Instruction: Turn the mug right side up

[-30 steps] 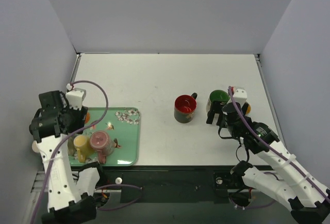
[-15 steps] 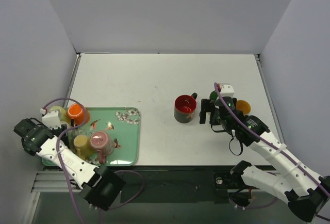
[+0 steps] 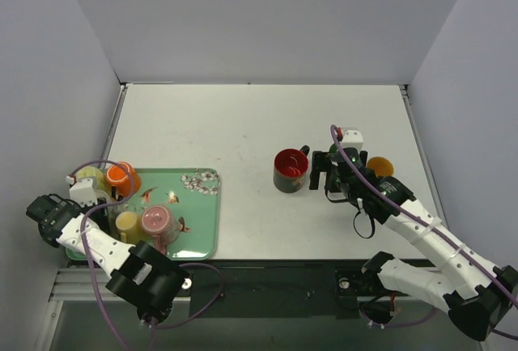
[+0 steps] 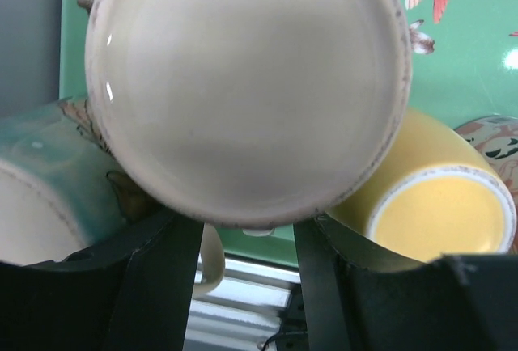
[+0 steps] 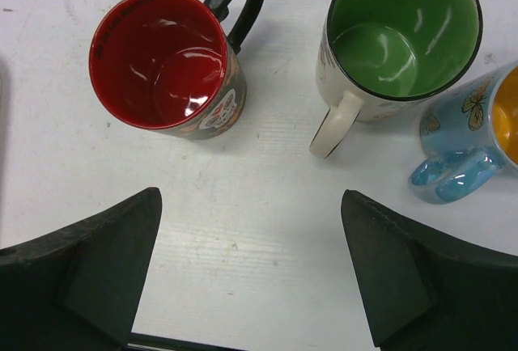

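A cream mug [image 3: 91,179] stands at the left edge of the green tray [image 3: 198,205]. In the left wrist view the mug's round pale face [image 4: 243,84] fills the frame, and I cannot tell whether that face is its base or its mouth. My left gripper [image 3: 87,192] is low beside the mug. Its fingers [image 4: 154,278] stand partly apart at the mug's near edge, and the tips are hidden under it. A cream handle [image 4: 213,260] shows in the gap. My right gripper [image 3: 322,175] is wide open and empty above the table, also in the right wrist view [image 5: 251,197].
An orange mug [image 3: 120,175], a yellow mug [image 3: 127,223] upside down and a pink mug [image 3: 158,220] are on the tray. A teal mug [image 4: 40,165] lies left of the cream one. Upright red [image 5: 162,60], green [image 5: 401,35] and blue-orange [image 5: 477,149] mugs stand by the right gripper.
My left arm has dropped from high over the tray to low at its left edge, beside the cream mug. My right gripper has drawn back from the green mug, toward the red one.
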`<state>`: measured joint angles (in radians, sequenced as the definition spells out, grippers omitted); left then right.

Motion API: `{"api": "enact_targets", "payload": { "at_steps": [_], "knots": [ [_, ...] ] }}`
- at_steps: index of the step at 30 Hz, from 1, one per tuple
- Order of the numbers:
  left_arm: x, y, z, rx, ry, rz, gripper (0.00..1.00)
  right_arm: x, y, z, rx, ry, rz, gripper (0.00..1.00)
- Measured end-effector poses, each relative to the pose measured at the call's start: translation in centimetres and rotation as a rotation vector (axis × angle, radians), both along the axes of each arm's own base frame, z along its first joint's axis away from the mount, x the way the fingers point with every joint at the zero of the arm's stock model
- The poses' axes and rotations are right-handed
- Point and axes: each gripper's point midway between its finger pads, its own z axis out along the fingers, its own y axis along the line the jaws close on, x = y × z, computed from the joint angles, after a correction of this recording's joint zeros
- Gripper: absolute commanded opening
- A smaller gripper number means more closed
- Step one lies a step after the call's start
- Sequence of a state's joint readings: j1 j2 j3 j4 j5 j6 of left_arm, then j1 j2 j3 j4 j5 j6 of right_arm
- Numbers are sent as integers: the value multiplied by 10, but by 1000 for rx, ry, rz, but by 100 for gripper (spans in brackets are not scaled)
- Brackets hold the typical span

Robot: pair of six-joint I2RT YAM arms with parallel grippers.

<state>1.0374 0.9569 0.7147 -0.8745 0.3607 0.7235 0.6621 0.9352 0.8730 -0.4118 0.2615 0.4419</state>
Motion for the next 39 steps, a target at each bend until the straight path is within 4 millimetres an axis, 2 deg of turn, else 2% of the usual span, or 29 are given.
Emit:
{"api": "enact_targets", "payload": {
  "at_steps": [6,8,9,10,11,12,14,18,21,24,29,32,36,39],
  "knots": [
    [9,0,-15,-37,-18,-36,55,7,5,-14,-32,48,-15,86],
    [11,0,-19,-48,-23,-42,49,8,5,-15,-29,50,-21,86],
    [12,0,-22,-56,-24,-45,41,8,5,-14,-28,48,-25,86],
    [11,-1,-25,-63,-21,-45,29,8,5,-13,-29,45,-27,86],
    [11,-2,-28,-68,-18,-43,23,8,5,-12,-28,42,-28,86],
    [11,0,-29,-65,-23,-39,10,8,5,-11,-28,37,-29,86],
    [12,3,-28,-54,-29,-34,0,8,6,-6,-25,26,-29,86],
    [11,0,-26,-65,-26,-33,0,7,6,7,-11,-6,-28,86],
    [10,-3,-17,-66,-31,-22,0,7,6,16,-1,-27,-29,86],
    [12,0,12,-21,-66,-8,0,8,6,24,8,-43,-31,86],
    [26,16,88,134,-192,0,0,9,11,36,14,-66,-8,86],
    [37,10,124,138,-270,-24,0,8,17,43,24,-83,14,86],
    [69,-23,156,40,-344,-120,0,5,34,50,58,-103,69,86],
    [108,-77,180,-54,-371,-295,0,-2,57,69,106,-144,134,87]
  ]
}}
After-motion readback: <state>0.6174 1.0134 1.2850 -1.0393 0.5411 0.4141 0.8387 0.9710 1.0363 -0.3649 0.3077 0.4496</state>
